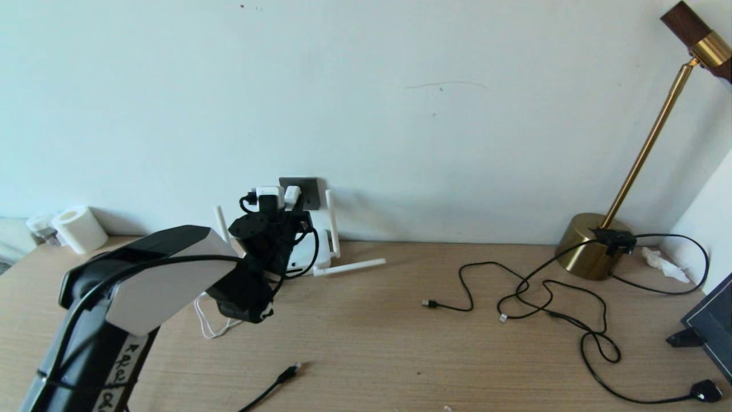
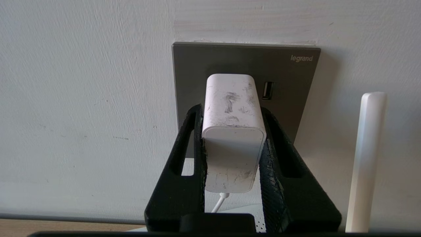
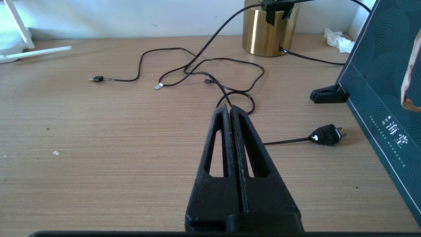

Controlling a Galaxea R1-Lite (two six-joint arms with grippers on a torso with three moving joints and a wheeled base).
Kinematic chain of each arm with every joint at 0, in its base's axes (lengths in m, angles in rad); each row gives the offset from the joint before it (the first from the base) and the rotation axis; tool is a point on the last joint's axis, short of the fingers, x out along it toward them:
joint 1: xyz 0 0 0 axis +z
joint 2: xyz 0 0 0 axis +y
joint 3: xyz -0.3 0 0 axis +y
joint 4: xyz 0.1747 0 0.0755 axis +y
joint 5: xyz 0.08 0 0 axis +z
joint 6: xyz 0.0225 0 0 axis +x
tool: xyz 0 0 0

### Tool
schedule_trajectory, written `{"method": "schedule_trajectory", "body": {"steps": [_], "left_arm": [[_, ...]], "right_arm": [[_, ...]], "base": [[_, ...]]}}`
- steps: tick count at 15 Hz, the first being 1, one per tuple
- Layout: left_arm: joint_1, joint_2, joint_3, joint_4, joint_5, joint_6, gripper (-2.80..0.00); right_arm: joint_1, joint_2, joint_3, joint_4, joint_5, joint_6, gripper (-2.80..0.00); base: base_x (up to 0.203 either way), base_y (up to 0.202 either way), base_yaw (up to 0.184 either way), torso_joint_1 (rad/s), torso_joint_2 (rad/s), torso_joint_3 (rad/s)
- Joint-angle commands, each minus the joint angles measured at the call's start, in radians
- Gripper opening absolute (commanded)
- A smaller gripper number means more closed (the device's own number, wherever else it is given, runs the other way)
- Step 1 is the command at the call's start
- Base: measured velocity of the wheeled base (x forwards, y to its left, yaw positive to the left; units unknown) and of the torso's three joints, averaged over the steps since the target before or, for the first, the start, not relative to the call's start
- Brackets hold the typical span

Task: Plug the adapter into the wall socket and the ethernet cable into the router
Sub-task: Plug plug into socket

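Observation:
The white adapter point(image 2: 233, 131) sits between the black fingers of my left gripper point(image 2: 232, 110), which is shut on it. The adapter's far end is against the dark grey wall socket point(image 2: 289, 75); whether its pins are fully in is hidden. In the head view the adapter point(image 1: 292, 196) is at the wall socket point(image 1: 310, 191), above the white router point(image 1: 320, 252). Its thin white cord point(image 1: 206, 323) loops on the table. The ethernet cable point(image 1: 286, 375) lies loose near the front edge. My right gripper point(image 3: 229, 108) hovers shut and empty over the table, out of the head view.
A router antenna point(image 2: 365, 158) stands just beside the socket. Thin black USB cables point(image 1: 543, 297) sprawl right of centre, beside a brass lamp base point(image 1: 586, 246). A black plug point(image 1: 706, 391) and a dark box point(image 3: 384, 85) are at the right, a paper roll point(image 1: 80, 229) far left.

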Motion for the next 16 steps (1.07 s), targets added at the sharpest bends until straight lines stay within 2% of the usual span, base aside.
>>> {"method": "schedule_trajectory", "body": {"steps": [1,16], "left_arm": [[0.000,0.009,-0.009,-0.008,0.001,0.000,-2.80],[0.002,0.016,-0.029,-0.008,-0.001,0.000,-2.80]], "right_arm": [[0.000,0.002,0.000,0.000,0.000,0.000,-2.80],[0.000,0.002,0.000,0.000,0.000,0.000,-2.80]], "base": [[0.000,0.000,0.000,0.000,0.00,0.000],[0.000,0.000,0.000,0.000,0.00,0.000]]}}
